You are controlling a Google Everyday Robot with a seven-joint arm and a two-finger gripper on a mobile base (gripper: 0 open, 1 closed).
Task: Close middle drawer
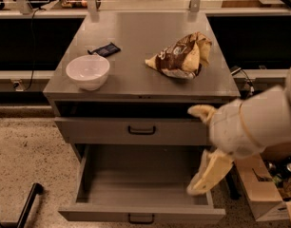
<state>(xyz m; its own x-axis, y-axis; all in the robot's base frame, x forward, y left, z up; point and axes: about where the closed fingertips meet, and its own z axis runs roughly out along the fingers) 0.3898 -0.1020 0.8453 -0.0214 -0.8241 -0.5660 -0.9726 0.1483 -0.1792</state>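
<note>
The middle drawer is pulled far out of the grey metal cabinet, its deep tray empty and its low front with a small dark handle nearest the camera. The top drawer front above it stands almost shut, with a dark gap over it. The lowest drawer is hidden under the open one. My gripper hangs at the right, over the open drawer's right side. Its cream fingers are spread apart and hold nothing.
On the cabinet top sit a white bowl, a dark flat packet and a brown chip bag. A cardboard box with cans stands on the floor at right. A black bar lies at lower left.
</note>
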